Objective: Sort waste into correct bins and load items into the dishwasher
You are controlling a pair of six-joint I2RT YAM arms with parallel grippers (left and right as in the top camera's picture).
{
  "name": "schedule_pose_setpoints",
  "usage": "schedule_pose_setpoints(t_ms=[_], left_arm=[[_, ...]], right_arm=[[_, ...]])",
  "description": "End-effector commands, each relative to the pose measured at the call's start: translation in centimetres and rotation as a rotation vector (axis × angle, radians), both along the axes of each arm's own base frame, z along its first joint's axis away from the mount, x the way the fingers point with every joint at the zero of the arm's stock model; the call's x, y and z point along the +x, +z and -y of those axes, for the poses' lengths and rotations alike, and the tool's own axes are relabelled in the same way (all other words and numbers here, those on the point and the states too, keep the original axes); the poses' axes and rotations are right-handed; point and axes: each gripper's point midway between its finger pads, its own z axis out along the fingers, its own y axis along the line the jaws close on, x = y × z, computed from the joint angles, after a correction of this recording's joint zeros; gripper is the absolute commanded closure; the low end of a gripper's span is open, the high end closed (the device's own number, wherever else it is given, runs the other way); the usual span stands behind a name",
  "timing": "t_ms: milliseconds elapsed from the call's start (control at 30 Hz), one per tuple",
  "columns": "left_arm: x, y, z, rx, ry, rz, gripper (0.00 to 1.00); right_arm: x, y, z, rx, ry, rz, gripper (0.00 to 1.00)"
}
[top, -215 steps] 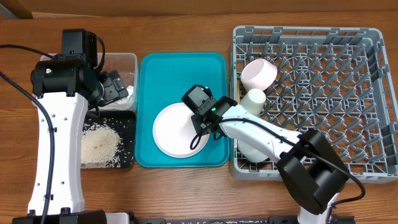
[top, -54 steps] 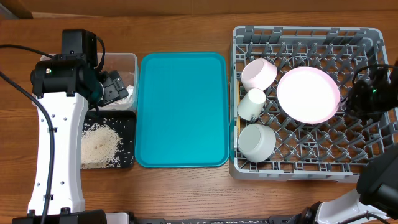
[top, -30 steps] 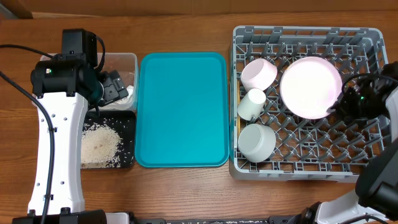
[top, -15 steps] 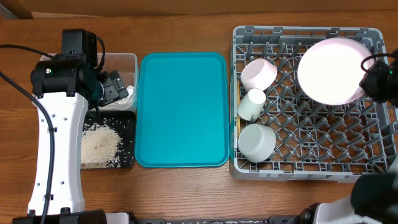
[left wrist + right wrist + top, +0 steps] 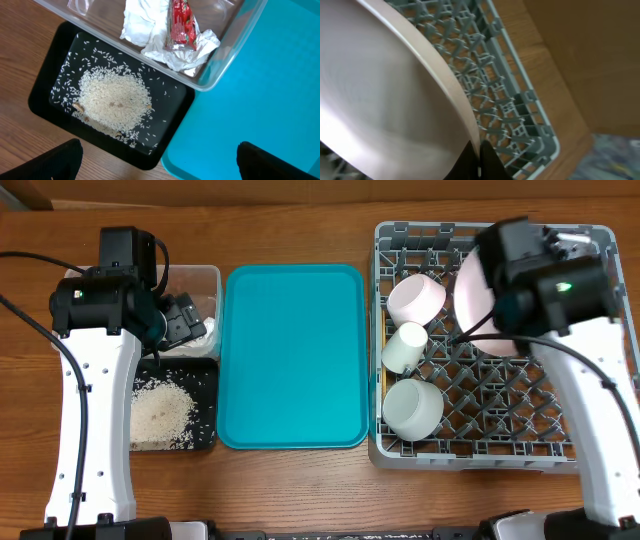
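Gripping the pale plate (image 5: 380, 90) by its rim, the right jaws are clenched on it over the far part of the grey dish rack (image 5: 500, 430); only the wrist view shows that pinch, since from overhead the arm covers it. The left jaws hang released, wide apart, near the table's left edge, where the clear tub (image 5: 227, 50) holds crumpled tissue (image 5: 150, 30) and a red wrapper (image 5: 181, 25) beside the black tray (image 5: 175, 107) of rice (image 5: 112, 100).

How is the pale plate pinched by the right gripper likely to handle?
Probably stiff: the plate holds its shape though the right gripper pinches only its rim. Its smooth face may slip. Tilted on edge over the rack, it could tip or roll unless pegs catch it.
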Motion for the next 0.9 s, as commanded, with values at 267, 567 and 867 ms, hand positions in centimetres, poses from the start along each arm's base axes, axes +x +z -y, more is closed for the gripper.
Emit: schedule_pose_setpoints(t_ms=[267,567,867], left_arm=[[0.2,0.2,-0.1,0.005,0.004,0.007,0.00],[0.2,0.2,-0.1,0.005,0.004,0.007,0.00],[0.2,0.2,-0.1,0.005,0.004,0.007,0.00]], right_arm=[[0.4,-4.0,-0.6,-0.114,-0.027,0.016,0.96],[0.0,-7.2,-1.5,-0.079,-0.037,-0.005,0.96],[0.0,-7.8,-1.9,-0.043,-0.032,-0.013,0.92]])
